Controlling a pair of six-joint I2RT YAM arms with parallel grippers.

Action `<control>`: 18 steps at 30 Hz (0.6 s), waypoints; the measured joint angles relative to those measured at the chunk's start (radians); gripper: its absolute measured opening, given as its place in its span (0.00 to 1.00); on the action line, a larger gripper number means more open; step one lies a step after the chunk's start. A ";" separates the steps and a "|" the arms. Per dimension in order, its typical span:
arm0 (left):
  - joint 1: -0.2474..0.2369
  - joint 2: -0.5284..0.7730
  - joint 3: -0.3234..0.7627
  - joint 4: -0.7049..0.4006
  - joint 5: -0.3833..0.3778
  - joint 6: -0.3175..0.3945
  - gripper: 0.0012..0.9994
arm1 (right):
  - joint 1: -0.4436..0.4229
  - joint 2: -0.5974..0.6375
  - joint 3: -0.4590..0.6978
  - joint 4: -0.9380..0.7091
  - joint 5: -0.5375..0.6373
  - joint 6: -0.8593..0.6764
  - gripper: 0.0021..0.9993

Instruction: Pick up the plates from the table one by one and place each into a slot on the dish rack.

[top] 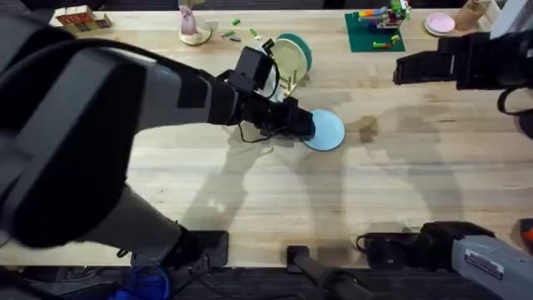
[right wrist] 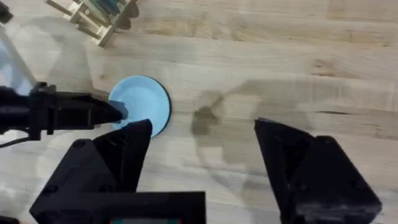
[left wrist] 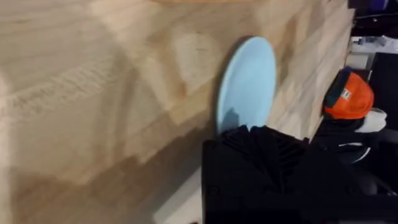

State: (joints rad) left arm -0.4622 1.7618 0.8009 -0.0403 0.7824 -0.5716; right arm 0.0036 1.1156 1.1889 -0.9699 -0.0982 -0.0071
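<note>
I am seeing the pale blue plate (top: 327, 131) lying flat on the bench (top: 350, 192), the left claw (top: 305, 123) touching its near edge; its fingers are shut. The right claw (right wrist: 202, 134) is hanging spread apart above. The dish rack (top: 287, 79) is holding the cream plate (top: 286, 58) and teal plate (top: 301, 48) just beyond.

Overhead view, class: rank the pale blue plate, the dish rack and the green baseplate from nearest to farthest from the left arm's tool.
1. Pale blue plate: lies flat on the table, right at the left tool.
2. Dish rack: just beyond the tool, holding the cream and teal plates upright.
3. Green baseplate: farthest, near the table's far edge, off to the right.
</note>
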 joint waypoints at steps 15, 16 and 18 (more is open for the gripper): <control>0.035 0.107 0.011 0.098 0.147 0.004 0.04 | 0.000 0.000 0.000 0.000 0.000 0.000 1.00; 0.035 0.107 0.011 0.099 0.149 0.004 0.04 | 0.000 0.000 0.000 0.000 0.000 0.000 1.00; 0.035 0.107 0.011 0.099 0.149 0.004 0.04 | 0.000 0.000 0.000 0.000 0.000 0.000 1.00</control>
State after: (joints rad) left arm -0.4267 1.8690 0.8120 0.0586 0.9310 -0.5674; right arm 0.0036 1.1156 1.1889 -0.9699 -0.0982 -0.0071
